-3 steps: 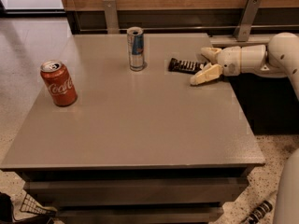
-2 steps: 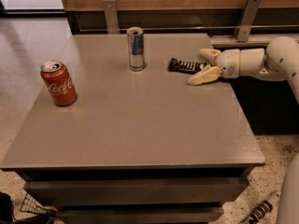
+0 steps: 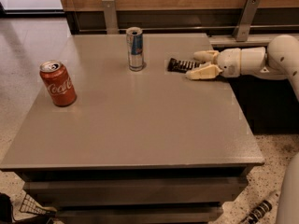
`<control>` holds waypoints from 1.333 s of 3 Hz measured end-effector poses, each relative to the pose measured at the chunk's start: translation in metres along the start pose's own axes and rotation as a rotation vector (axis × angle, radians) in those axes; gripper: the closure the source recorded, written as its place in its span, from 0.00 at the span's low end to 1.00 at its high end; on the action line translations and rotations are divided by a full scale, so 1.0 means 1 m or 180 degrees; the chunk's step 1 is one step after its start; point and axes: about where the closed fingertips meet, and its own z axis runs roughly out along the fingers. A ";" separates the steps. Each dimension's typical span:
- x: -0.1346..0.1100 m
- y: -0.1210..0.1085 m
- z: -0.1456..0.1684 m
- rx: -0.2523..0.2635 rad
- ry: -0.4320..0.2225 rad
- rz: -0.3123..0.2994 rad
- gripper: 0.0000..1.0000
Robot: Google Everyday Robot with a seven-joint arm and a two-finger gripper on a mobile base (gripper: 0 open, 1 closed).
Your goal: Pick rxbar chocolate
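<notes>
The rxbar chocolate (image 3: 179, 64) is a dark flat bar with white lettering, lying on the grey table (image 3: 140, 125) at the back right. My gripper (image 3: 192, 65) reaches in from the right at table height. Its two cream fingers (image 3: 202, 72) are open and stand on either side of the bar's right end, one behind it and one in front. The bar rests on the table.
A slim blue-and-silver can (image 3: 135, 49) stands just left of the bar. A red Coca-Cola can (image 3: 58, 83) stands near the table's left edge. A wooden wall with metal brackets (image 3: 246, 17) runs behind the table.
The gripper has edged slightly left along the bar, and its fingers have drawn a little closer together. The bar and both cans have not moved.
</notes>
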 end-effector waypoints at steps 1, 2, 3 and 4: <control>-0.004 0.000 -0.001 0.0000 0.0000 0.0000 0.88; -0.005 0.000 -0.001 -0.0001 0.0000 0.0000 1.00; -0.005 0.000 -0.001 -0.0001 0.0000 0.0000 1.00; -0.005 0.000 -0.001 -0.0002 0.0000 0.0000 1.00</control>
